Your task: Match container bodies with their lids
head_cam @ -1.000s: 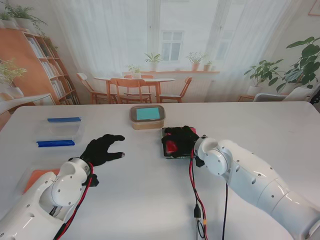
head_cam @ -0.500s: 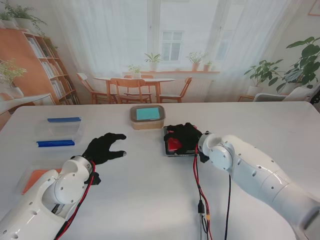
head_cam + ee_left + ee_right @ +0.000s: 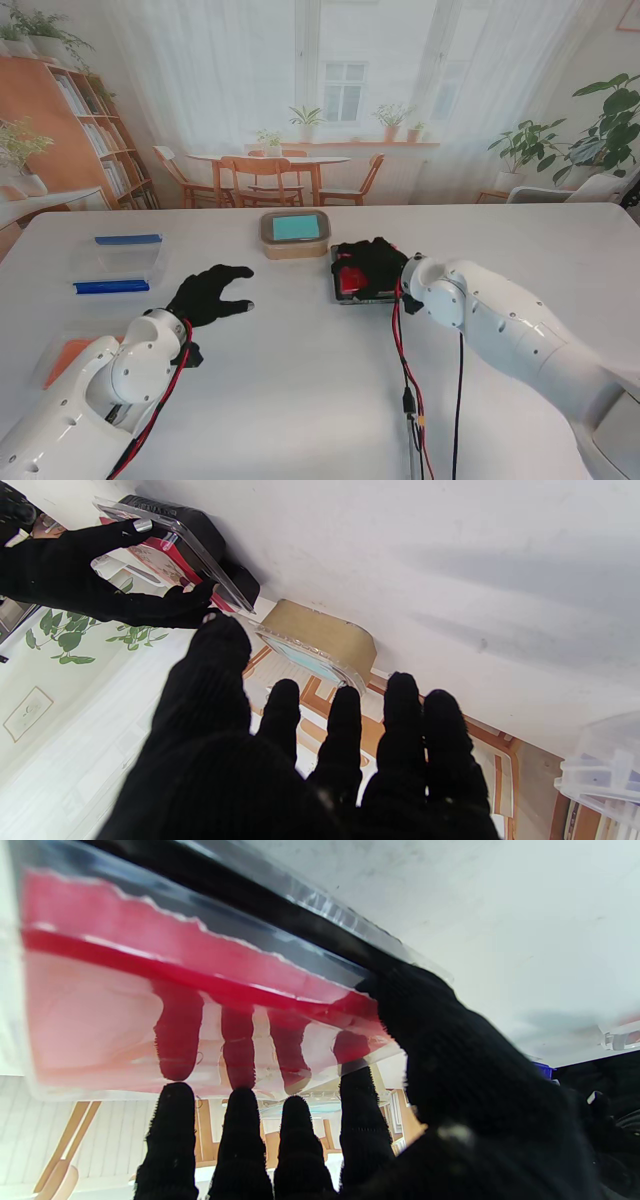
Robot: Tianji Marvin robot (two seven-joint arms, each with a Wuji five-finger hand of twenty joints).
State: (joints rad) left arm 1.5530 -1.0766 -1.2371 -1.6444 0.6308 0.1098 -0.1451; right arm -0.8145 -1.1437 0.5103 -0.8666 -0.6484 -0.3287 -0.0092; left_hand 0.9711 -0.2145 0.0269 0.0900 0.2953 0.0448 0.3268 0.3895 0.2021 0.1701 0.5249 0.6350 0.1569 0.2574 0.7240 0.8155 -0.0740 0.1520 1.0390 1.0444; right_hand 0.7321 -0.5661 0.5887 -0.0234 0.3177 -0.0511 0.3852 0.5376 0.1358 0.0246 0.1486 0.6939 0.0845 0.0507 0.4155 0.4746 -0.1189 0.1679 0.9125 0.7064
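My right hand grips the clear red-tinted lid, thumb on one side and four fingers behind it, holding it on the black container at table centre. My left hand hovers above the white table, fingers spread, holding nothing. Tan lidded box sits just farther from me; clear blue-clipped tub far left, orange lid near my left arm

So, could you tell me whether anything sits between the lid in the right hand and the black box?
Nothing visible does: the right hand holds the clear lid directly on the black box.
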